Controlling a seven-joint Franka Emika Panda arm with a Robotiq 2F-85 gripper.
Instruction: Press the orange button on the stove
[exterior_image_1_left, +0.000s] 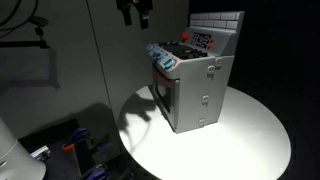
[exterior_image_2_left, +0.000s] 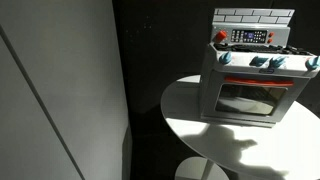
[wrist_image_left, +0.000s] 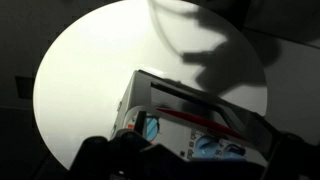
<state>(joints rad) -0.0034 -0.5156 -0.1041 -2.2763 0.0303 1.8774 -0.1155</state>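
Stove (exterior_image_1_left: 200, 85) stands on the round white worktop (exterior_image_1_left: 250, 130), lit against a dark room. Pincer (exterior_image_1_left: 134, 16) hangs above, clear of it, jaws apart and holding nothing.

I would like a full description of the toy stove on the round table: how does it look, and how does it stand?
The toy stove is a small grey box, plastic by its look, standing upright on the round white table. Its oven door, which has a window, is shut. A row of blue knobs runs above the door, and a white tiled back panel rises behind the top. Only the table touches it; the gripper hangs above, apart.
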